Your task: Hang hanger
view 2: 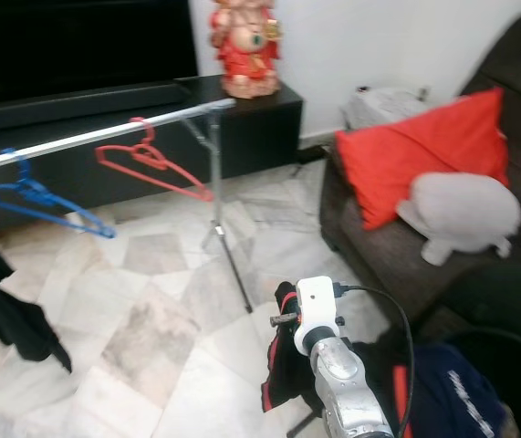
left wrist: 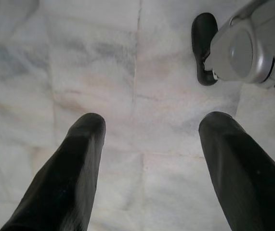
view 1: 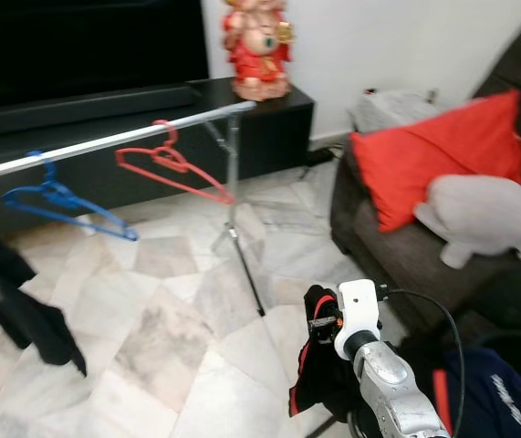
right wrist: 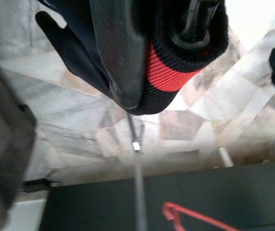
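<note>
A silver rail (view 1: pixel 105 141) runs across the left half of the room on a thin tripod stand (view 1: pixel 240 246). An empty red hanger (view 1: pixel 173 169) and a blue hanger (view 1: pixel 59 201) hang from it. A black garment (view 1: pixel 14 301) droops below the rail's left end. My right gripper (view 1: pixel 319 321) is low in front of me, well short of the rail's near end. It is shut on the red-banded collar of a black garment (right wrist: pixel 163 72); any hanger inside the cloth is hidden. My left gripper (left wrist: pixel 149 163) hangs open over the marble floor.
A dark sofa (view 1: pixel 379 246) with a red cushion (view 1: pixel 438 155) and a white plush (view 1: pixel 479 219) stands on the right. A black TV cabinet (view 1: pixel 269 123) with a red figurine (view 1: pixel 258 46) lines the back wall. Dark blue clothing (view 1: pixel 502 401) lies at the lower right.
</note>
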Available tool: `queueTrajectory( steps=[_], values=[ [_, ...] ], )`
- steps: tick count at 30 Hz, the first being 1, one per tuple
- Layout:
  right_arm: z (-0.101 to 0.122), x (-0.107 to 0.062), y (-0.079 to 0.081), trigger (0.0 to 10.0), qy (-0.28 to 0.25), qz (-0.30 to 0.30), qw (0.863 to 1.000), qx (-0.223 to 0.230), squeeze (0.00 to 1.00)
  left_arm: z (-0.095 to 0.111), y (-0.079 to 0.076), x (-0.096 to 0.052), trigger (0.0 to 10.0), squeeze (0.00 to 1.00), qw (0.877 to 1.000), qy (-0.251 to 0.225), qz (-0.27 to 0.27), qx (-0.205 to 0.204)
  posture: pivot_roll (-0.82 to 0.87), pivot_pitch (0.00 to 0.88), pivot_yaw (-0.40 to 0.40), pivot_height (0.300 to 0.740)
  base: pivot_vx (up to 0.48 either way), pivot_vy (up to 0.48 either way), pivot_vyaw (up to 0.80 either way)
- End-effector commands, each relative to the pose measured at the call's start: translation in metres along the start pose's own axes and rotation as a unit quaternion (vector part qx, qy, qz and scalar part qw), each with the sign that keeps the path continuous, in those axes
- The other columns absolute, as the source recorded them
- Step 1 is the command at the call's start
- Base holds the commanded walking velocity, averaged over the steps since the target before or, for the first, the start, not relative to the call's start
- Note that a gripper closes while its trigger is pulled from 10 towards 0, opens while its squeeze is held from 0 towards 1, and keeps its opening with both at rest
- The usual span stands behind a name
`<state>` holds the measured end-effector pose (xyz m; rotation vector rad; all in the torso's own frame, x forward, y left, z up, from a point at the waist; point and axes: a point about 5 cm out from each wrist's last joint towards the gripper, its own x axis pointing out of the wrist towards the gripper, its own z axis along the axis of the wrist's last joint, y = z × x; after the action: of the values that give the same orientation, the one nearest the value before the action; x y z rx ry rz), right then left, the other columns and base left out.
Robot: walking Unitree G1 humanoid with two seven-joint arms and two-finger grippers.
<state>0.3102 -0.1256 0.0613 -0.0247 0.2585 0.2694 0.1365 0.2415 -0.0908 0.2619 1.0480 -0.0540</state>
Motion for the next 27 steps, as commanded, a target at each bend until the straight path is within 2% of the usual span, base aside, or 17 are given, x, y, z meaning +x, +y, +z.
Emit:
queueTrajectory(
  steps=[1, 11, 16, 21, 27],
  values=[
    [0.003, 0.002, 0.004, 10.0, -0.011, 0.007, 1.000, 0.001, 0.00, -0.005, 0.000, -0.001, 10.0, 0.00, 1.000, 0.010, -0.002, -0.001, 0.01, 0.098, 0.012, 0.740, 0.000, 0.000, 0.80],
    [0.001, 0.004, 0.003, 10.0, -0.010, 0.007, 1.000, 0.004, 0.00, -0.005, 0.000, -0.001, 10.0, 0.00, 1.000, 0.010, -0.001, -0.002, 0.01, 0.098, 0.011, 0.740, 0.000, 0.000, 0.80],
    [-0.009, 0.005, 0.000, 10.0, 0.009, -0.009, 0.999, 0.033, 0.00, -0.005, 0.000, -0.001, 10.0, 0.00, 1.000, 0.010, -0.001, -0.001, 0.01, 0.093, 0.014, 0.740, 0.000, 0.000, 0.00],
    [-0.016, 0.005, 0.000, 10.0, 0.016, -0.007, 0.999, 0.038, 0.00, -0.006, 0.000, -0.001, 10.0, 0.00, 1.000, 0.010, 0.001, -0.003, 0.02, 0.088, 0.008, 0.740, 0.000, 0.000, 0.00],
    [-0.012, 0.006, 0.001, 10.0, -0.003, 0.011, 0.999, 0.030, 0.00, -0.006, -0.001, -0.001, 10.0, 0.00, 1.000, 0.010, 0.001, -0.005, 0.02, 0.085, 0.000, 0.740, 0.000, 0.000, 0.00]
  ],
)
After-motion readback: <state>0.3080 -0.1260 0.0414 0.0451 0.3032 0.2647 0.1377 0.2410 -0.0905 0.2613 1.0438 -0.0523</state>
